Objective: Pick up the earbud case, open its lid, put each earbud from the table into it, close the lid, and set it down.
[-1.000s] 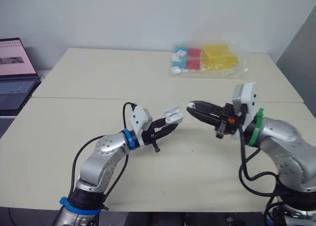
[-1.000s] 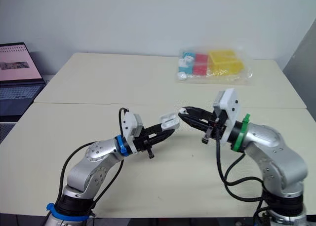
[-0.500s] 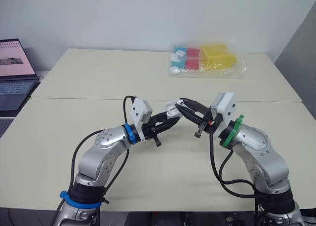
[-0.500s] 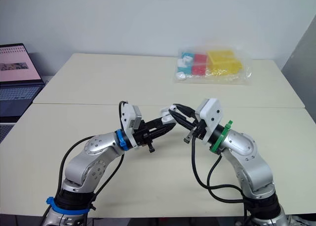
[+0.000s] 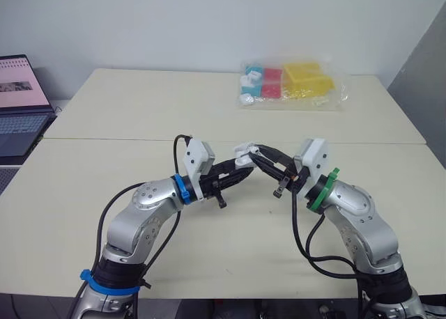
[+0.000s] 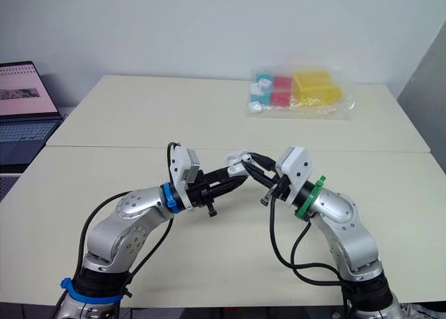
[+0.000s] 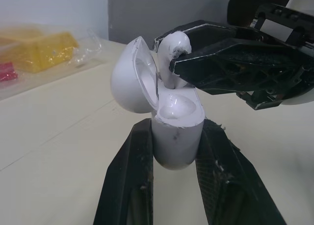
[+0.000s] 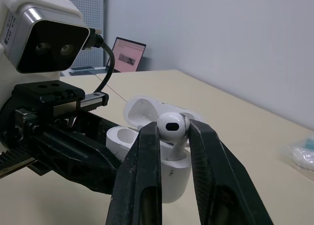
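Holding the earbud case (image 7: 176, 131) up above the table (image 5: 139, 103), the left pincer (image 5: 240, 165) grips the case's lower body from both sides, its two black fingers pressed against the white shell. The case sits upright in that grip, roughly midway between the two arms and well clear of the tabletop.

The lid (image 7: 128, 75) is already swung back on its hinge, so picking up and opening look done. The right pincer (image 5: 259, 154) reaches in from the other side, closed narrowly on one white earbud (image 8: 172, 127), pinching its rounded head. The earbud's stem points down into the case and appears to have entered one socket, though the head sits proud of the rim, so it seems not fully seated.

The socket beside it looks like an empty hollow. By that reading the work is about halfway: this earbud needs pressing home and releasing, another has to go in, then the lid must be shut and the case set down.

At the far side of the table lies a clear plastic bag (image 5: 293, 82) holding yellow, red and blue-and-white pieces. An open laptop (image 5: 21, 103) sits off to the left, beyond the table's edge.
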Robot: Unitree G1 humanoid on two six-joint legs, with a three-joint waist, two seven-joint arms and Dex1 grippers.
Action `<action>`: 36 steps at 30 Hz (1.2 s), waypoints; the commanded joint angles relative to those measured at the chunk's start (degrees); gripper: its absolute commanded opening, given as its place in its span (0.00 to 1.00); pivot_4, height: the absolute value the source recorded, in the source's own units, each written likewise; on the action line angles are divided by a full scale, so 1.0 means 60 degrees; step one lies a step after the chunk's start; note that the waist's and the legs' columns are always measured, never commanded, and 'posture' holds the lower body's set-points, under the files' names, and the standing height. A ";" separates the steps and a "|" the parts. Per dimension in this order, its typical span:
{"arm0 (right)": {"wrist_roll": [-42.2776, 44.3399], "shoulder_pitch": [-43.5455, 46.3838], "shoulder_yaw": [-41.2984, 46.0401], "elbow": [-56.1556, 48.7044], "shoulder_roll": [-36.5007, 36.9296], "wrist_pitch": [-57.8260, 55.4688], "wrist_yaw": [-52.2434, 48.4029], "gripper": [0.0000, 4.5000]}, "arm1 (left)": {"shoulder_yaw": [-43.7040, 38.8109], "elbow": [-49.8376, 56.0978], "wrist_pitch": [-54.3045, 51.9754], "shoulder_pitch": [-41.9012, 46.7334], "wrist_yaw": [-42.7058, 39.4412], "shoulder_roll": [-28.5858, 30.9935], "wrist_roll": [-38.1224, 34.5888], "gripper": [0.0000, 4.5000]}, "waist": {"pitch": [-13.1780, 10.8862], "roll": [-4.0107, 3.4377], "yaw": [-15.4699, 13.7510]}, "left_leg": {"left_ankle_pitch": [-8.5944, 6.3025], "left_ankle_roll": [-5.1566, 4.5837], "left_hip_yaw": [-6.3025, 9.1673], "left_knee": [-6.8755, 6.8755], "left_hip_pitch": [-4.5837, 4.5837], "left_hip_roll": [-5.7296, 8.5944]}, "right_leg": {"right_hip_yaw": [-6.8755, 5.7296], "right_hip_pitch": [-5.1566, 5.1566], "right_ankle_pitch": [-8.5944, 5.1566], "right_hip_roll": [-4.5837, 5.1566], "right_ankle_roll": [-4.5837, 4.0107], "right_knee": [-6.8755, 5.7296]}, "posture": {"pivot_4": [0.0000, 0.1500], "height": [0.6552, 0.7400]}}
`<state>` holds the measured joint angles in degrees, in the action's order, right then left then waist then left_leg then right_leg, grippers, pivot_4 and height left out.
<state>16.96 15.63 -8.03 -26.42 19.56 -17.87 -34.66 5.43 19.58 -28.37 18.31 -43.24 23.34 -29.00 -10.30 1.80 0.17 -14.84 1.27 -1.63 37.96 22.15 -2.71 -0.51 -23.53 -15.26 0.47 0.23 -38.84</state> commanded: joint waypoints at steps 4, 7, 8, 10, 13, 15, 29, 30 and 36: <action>0.0350 -0.0231 -0.0036 -0.0262 0.0223 -0.0416 -0.0190 0.09 | -0.0145 0.0447 0.0171 0.0192 -0.0011 -0.0016 -0.0133 0.18 | 0.0000 0.0000 -0.0001 | 0.0000 0.0000 0.0000 -0.0001 0.0000 -0.0001 | -0.0001 0.0000 0.0000 0.0000 0.0000 0.0001 | 1.00 1.00; 0.0715 -0.0218 0.0130 -0.0491 0.0338 -0.1037 -0.0098 0.25 | -0.0048 0.0435 0.0348 0.0224 -0.0114 0.0048 0.0027 0.18 | 0.0000 0.0000 -0.0001 | 0.0000 0.0000 0.0001 -0.0002 0.0000 -0.0001 | -0.0001 0.0000 0.0000 0.0000 0.0000 0.0001 | 1.00 1.00; 0.0778 -0.0208 0.0156 -0.0530 0.0361 -0.1142 -0.0068 0.31 | -0.0036 0.0434 0.0374 0.0225 -0.0124 0.0055 0.0049 0.18 | 0.0000 0.0000 -0.0001 | 0.0000 0.0000 0.0001 -0.0002 0.0000 -0.0001 | -0.0001 0.0000 0.0000 0.0000 0.0000 0.0001 | 1.00 1.00; 0.0775 -0.0176 0.0161 -0.0615 0.0518 -0.1279 -0.0087 0.45 | -0.0026 0.0427 0.0397 0.0220 -0.0118 0.0057 0.0080 0.18 | -0.0001 -0.0001 -0.0002 | 0.0000 0.0000 0.0001 -0.0002 0.0000 -0.0002 | -0.0001 0.0000 0.0000 0.0000 -0.0001 0.0001 | 1.00 1.00; 0.1141 -0.0020 0.0431 -0.0853 0.0698 -0.1707 -0.0062 0.59 | 0.0029 0.0374 0.0455 0.0203 -0.0128 0.0054 0.0177 0.18 | -0.0001 -0.0001 -0.0003 | 0.0000 0.0000 0.0000 -0.0002 0.0001 -0.0001 | 0.0000 0.0000 -0.0001 0.0002 -0.0001 0.0004 | 1.00 1.00; 0.1590 0.0086 0.0728 -0.1127 0.0838 -0.2124 -0.0078 0.59 | 0.0013 0.0366 0.0401 0.0186 -0.0089 0.0067 0.0170 0.18 | -0.0001 -0.0001 -0.0003 | 0.0000 0.0000 0.0001 -0.0002 0.0003 0.0000 | -0.0001 0.0000 -0.0001 0.0002 -0.0001 0.0007 | 1.00 1.00; 0.1002 -0.1090 0.2190 -0.1455 0.3502 -0.5336 0.2223 0.59 | 0.0036 -0.0065 0.1062 -0.0199 -0.0540 0.0680 0.0741 0.18 | -0.0002 -0.0002 0.0007 | -0.0001 -0.0001 0.0003 -0.0011 0.0031 0.0002 | -0.0009 -0.0005 -0.0001 0.0008 0.0001 0.0042 | 1.00 1.00; 0.0892 -0.1039 0.2007 -0.1383 0.3319 -0.5696 0.2546 0.59 | 0.0045 -0.0101 0.1087 -0.0187 -0.0531 0.0660 0.0753 0.18 | -0.0002 -0.0002 0.0021 | -0.0001 -0.0001 -0.0004 -0.0011 0.0028 0.0001 | -0.0003 -0.0008 0.0000 0.0010 0.0002 0.0038 | 1.00 1.00; -0.0003 -0.0733 0.1215 -0.0229 0.2025 -0.5683 0.3497 0.59 | 0.0269 -0.0143 0.1200 -0.0131 -0.0600 0.0527 0.0871 0.18 | -0.0002 -0.0003 0.0018 | -0.0001 -0.0001 0.0001 -0.0013 0.0059 -0.0006 | -0.0001 -0.0051 -0.0001 -0.0009 0.0000 0.0016 | 1.00 1.00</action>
<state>18.71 10.32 -1.53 -29.10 32.39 -52.25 -15.67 7.02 17.40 -22.38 16.80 -46.80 26.76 -23.84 -10.31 1.78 0.27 -14.85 1.26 -1.63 37.90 22.61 -2.74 -0.51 -23.93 -15.26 0.42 0.24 -38.75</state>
